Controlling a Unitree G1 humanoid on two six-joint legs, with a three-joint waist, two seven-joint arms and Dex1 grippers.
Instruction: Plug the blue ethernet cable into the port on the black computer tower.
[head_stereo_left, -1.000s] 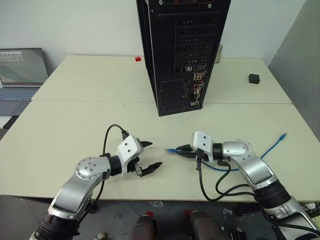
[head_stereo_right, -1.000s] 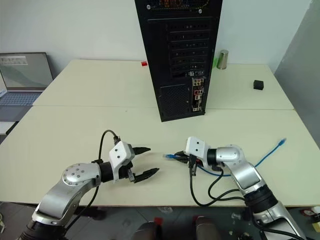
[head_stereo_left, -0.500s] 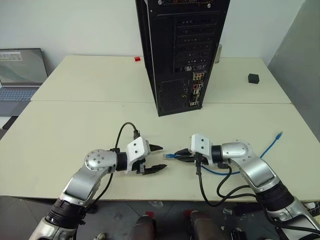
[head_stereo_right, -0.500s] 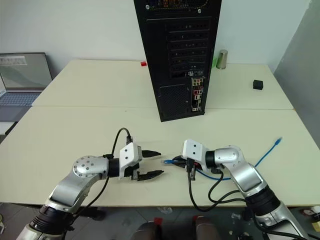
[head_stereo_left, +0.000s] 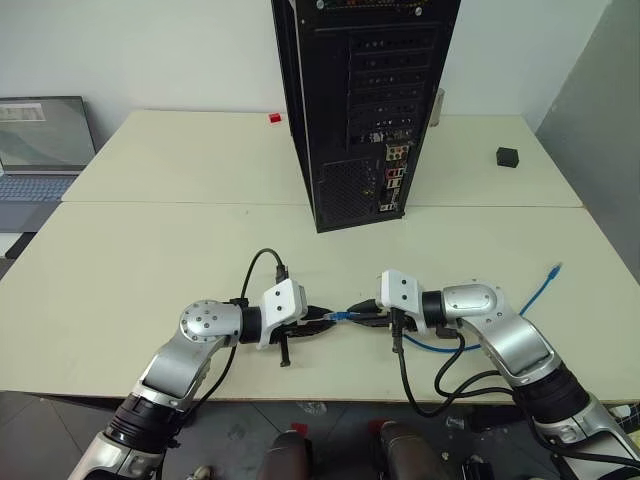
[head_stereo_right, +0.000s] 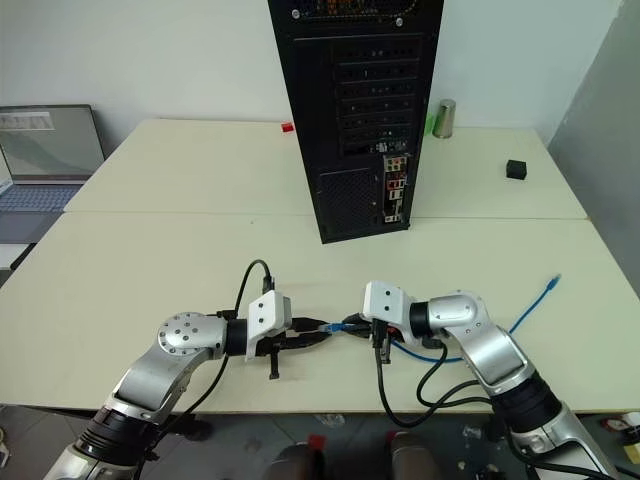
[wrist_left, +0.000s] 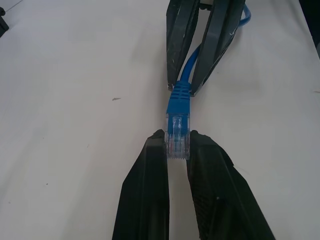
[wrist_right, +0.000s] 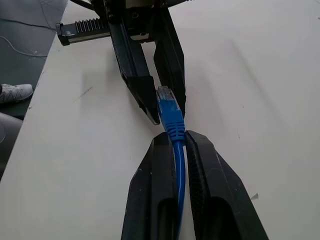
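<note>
Left gripper (wrist_left: 177, 146) now clamped on the blue ethernet cable's (wrist_left: 178, 102) clear plug.
Right gripper (wrist_right: 173, 139) pinches the cord behind it; handover underway, black computer tower (head_stereo_left: 365, 110) port well apart.

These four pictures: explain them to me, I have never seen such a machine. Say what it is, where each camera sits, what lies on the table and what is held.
This is a humanoid robot with two arms, each ending in two black fingers. Two pictures come from cameras in its head, looking down over the arms. The other two come from cameras on its wrists, looking along the fingers.

On the cream table stands the black computer tower, its rear ports facing the robot. A grey laptop sits at the far left, a small black box at the far right.

The right gripper is shut on the blue ethernet cable just behind its plug. The left gripper is shut on the clear plug itself. The cable's other end lies loose on the table.
</note>
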